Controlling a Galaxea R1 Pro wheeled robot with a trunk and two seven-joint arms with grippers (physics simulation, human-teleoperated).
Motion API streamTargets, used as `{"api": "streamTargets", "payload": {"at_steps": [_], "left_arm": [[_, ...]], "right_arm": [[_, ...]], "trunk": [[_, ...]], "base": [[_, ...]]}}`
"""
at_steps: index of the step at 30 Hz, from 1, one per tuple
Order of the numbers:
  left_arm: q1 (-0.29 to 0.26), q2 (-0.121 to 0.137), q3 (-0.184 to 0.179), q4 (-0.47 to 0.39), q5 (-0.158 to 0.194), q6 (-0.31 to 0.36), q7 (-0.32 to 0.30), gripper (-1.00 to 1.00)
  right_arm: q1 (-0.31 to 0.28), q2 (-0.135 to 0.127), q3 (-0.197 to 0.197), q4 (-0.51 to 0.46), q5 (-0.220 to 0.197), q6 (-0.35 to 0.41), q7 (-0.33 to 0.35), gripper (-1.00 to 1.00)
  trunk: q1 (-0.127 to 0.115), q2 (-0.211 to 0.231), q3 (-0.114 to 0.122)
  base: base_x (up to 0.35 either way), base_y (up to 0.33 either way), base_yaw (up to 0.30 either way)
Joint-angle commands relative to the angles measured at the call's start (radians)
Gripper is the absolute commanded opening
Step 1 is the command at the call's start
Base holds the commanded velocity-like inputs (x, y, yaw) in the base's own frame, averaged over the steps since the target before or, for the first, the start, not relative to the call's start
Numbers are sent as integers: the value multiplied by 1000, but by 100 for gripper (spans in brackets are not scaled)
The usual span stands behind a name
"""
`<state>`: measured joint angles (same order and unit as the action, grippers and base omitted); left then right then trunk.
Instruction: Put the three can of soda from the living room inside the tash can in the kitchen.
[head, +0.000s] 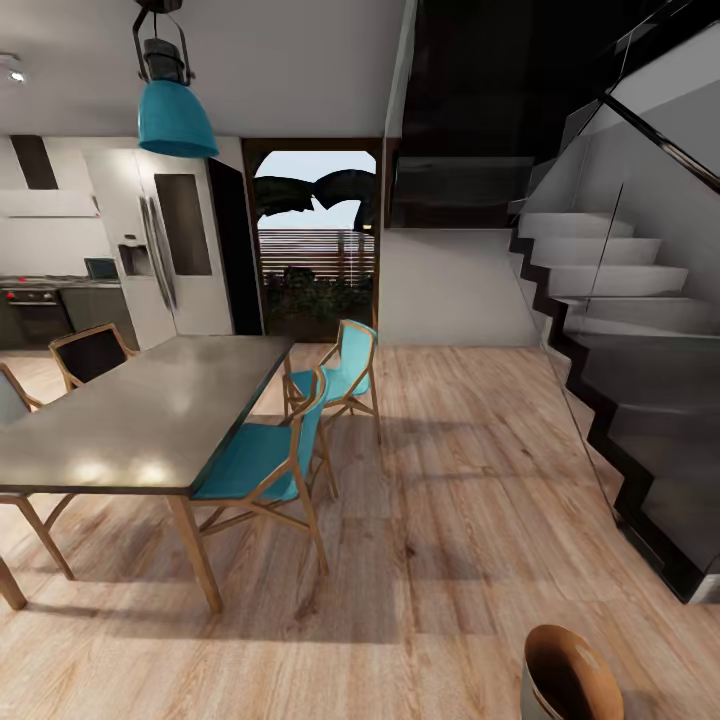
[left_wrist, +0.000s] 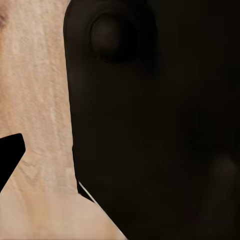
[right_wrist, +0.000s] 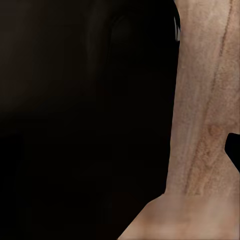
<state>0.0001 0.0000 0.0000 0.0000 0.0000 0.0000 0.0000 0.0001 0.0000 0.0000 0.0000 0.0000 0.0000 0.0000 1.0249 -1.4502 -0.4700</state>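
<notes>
Tash can (head: 567, 672) stands on floor (head: 440, 520) low right of robot, rim tilted; right arm likely nearer; gripper states: cannot tell.

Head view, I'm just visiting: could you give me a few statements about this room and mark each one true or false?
1. The chairs at the near long side of the dining table have teal seats. True.
2. The hanging lamp is red. False: it is teal.
3. A staircase rises on the right. True.
4. The bin stands on the table. False: it is on the wood floor, at the bottom edge.
5. A fridge stands beyond the table. True.
</notes>
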Motion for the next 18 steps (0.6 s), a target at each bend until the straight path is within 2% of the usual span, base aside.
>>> {"api": "streamTargets", "payload": {"at_steps": [1,18], "left_arm": [[0,0,0,0,0,0,0,100],[0,-2,-7,-2,-8,-2,-2,100]], "right_arm": [[0,0,0,0,0,0,0,100],[1,5,4,2,0,0,11,100]], "trunk": [[0,0,0],[0,0,0]], "base": [[0,0,0],[0,0,0]]}}
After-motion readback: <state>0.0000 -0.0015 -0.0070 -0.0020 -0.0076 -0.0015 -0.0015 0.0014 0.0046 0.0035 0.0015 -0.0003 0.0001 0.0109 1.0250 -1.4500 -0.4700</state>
